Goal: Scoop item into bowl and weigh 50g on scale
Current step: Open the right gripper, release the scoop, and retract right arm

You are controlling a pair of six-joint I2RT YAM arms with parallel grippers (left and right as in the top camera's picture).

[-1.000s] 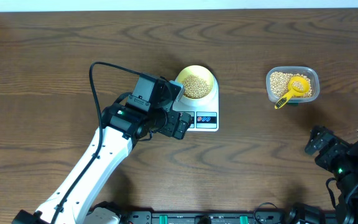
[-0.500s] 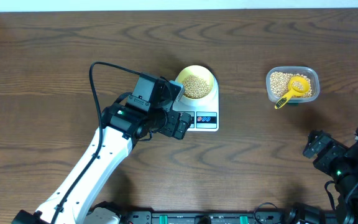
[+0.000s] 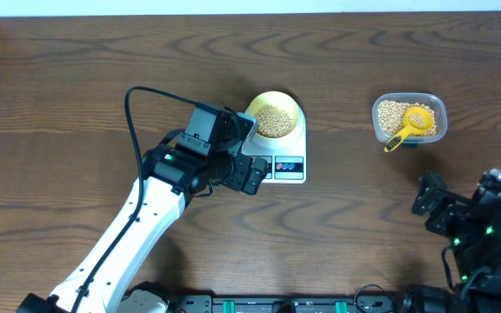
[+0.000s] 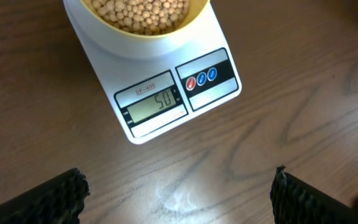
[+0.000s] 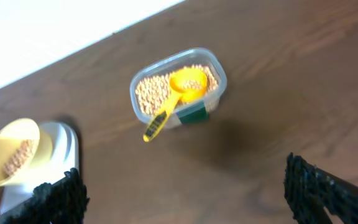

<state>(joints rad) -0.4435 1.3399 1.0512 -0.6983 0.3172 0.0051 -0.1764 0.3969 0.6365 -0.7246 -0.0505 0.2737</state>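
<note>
Wood-grain table (image 3: 390, 69) underneath. Left gripper (image 4: 179, 190) spread wide, empty, just before the white scale (image 4: 166, 106), display showing 50. Right gripper (image 5: 182, 193) spread too, well apart. Clear tub (image 3: 442, 109) beyond it. Yellow-green bowl (image 3: 296, 106) on the scale, yellow scoop (image 3: 411, 124) in the tub, tan beans (image 3: 274, 120) in the bowl.

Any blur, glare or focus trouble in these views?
Overhead view: sharp except for the motion-blurred right arm, evenly lit, soft shadows only. Left wrist view: crisp, the grey display of the white rectangular digital scale legible, one pale glare patch on the brown wooden table. Right wrist view: smeared throughout, so the clear plastic tub and bright yellow scoop look soft.
</note>
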